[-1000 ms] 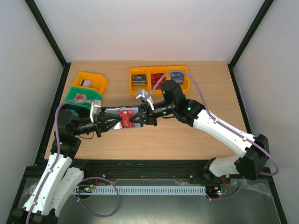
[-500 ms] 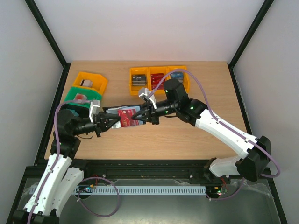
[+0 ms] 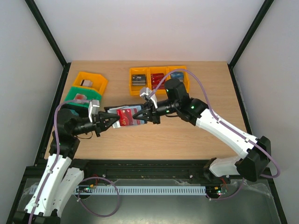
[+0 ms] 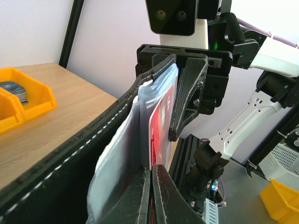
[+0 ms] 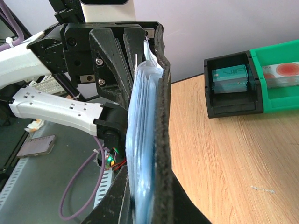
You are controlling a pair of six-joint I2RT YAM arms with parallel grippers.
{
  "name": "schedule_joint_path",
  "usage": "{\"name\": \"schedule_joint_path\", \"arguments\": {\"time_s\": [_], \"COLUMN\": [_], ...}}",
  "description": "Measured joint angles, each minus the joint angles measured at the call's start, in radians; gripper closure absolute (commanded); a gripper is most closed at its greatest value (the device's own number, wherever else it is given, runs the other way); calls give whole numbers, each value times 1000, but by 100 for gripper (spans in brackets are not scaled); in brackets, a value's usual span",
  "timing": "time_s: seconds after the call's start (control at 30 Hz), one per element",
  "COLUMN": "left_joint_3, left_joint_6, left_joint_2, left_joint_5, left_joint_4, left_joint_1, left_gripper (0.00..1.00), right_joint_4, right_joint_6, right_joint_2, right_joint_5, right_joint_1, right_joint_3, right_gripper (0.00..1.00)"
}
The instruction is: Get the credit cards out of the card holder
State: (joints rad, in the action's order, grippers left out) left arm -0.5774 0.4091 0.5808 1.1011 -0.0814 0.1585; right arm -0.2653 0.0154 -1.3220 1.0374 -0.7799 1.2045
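Left of the card holder [image 3: 114, 110] stands the green bin [image 3: 70, 97], and the left gripper [image 3: 106, 122] has its fingers pressed together on the holder's left end. The card holder itself is held off the table [image 3: 163, 135] between the two arms, opened, and a red credit card [image 3: 125, 117] sits inside its clear pockets. On the right end of the card holder the right gripper [image 3: 141, 115] pinches the black edge, while the row of orange bins [image 3: 140, 70] stands behind the holder, not touching it.
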Motion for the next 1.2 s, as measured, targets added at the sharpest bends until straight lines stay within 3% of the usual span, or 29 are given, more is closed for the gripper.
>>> {"name": "schedule_joint_path", "arguments": {"time_s": [0.2, 0.5, 0.8, 1.07, 1.17, 1.2], "left_joint_3": [-11, -4, 155, 290, 302, 303], "left_joint_6": [-28, -34, 156, 327, 362, 368], "left_joint_2": [-18, -72, -158, -182, -192, -196], "left_joint_5": [-48, -366, -414, -404, -389, -385], "left_joint_4": [52, 148, 65, -64, -112, -121], "left_joint_1": [-15, -60, -100, -119, -120, -120], "left_gripper": [98, 98, 98, 98, 98, 98], "right_joint_4": [1, 38, 39, 84, 89, 84], "right_joint_6": [-43, -295, -467, -544, -547, -542], "right_joint_2": [8, -1, -175, -353, -401, -414], "right_joint_5": [-48, -209, -187, -111, -94, -101], "right_joint_1": [27, 285, 270, 182, 185, 191], "right_joint_3": [0, -53, -193, -273, -284, -283], "right_gripper": [98, 98, 98, 97, 72, 55]}}
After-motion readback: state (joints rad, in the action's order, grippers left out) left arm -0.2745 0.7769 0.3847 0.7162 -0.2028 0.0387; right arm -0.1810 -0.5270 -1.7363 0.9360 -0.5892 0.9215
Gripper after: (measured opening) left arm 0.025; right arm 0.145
